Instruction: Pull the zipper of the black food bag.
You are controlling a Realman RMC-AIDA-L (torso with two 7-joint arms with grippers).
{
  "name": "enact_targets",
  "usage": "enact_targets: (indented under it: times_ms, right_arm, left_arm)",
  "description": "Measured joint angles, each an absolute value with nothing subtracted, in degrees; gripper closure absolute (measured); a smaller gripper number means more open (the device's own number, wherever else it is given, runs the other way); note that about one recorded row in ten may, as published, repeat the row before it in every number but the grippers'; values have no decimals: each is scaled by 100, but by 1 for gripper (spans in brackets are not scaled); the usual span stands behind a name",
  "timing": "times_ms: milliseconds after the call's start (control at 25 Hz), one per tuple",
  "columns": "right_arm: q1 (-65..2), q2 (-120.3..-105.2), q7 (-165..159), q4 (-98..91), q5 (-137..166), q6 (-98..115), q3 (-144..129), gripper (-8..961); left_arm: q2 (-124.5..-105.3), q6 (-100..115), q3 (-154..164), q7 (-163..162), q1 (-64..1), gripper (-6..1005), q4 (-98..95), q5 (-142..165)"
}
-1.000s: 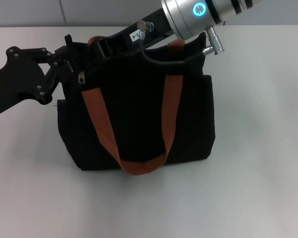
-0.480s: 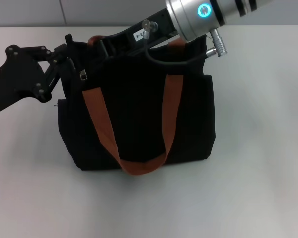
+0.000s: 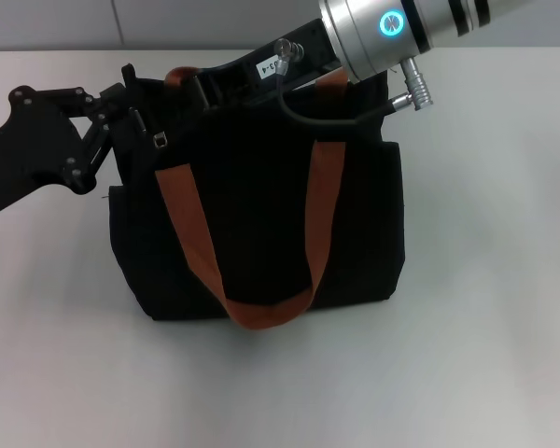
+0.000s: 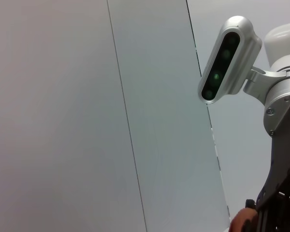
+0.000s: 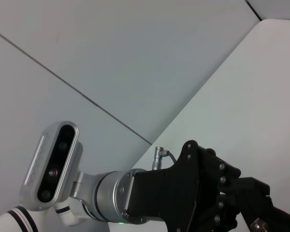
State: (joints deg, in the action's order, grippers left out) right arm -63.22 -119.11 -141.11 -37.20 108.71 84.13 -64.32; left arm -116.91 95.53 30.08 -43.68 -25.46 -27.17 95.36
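Note:
The black food bag [image 3: 261, 215] stands upright mid-table, its rust-brown strap handles [image 3: 191, 233] hanging down its front. The silver zipper pull [image 3: 158, 141] shows at the bag's top left, just under the zip line. My left gripper [image 3: 131, 98] is at the bag's top left corner, its jaws closed on the bag's end edge. My right gripper [image 3: 194, 86] reaches in from the upper right and lies along the bag's top edge, right of the pull and beside the far strap; it is black against the black bag.
The bag stands on a white table [image 3: 485, 308] with a grey wall behind it. The right arm's silver wrist [image 3: 392, 28] hangs over the bag's top right. The left wrist view shows the right arm's wrist camera [image 4: 227, 60]. The right wrist view shows the left arm [image 5: 208, 193].
My right arm has shifted a little to the right along the bag's top. The silver pull has moved slightly up and turned. My left gripper has stayed put.

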Motion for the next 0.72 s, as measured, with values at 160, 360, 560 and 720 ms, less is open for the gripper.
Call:
enact_targets:
  times_ms: [160, 360, 560, 720]
  right_arm:
    - [-6321, -11923, -14113, -3716, 10872, 8355, -6453, 191]
    - [-6327, -11927, -14134, -3709, 10904, 8269, -6460, 194]
    - [-6309, -11927, -14141, -3708, 10911, 8259, -6460, 464]
    - [-6305, -11927, -14141, -3709, 10913, 8224, -6463, 564]
  left_arm:
    - [-11702, 9558, 3009, -4369, -2548, 940, -2726, 9536]
    - [-11700, 9565, 3006, -4368, -2533, 939, -2730, 9536]
    - [-11699, 9580, 3005, -4369, -2525, 939, -2734, 9536]
    - [-11701, 9580, 3005, -4369, -2524, 938, -2733, 9536]
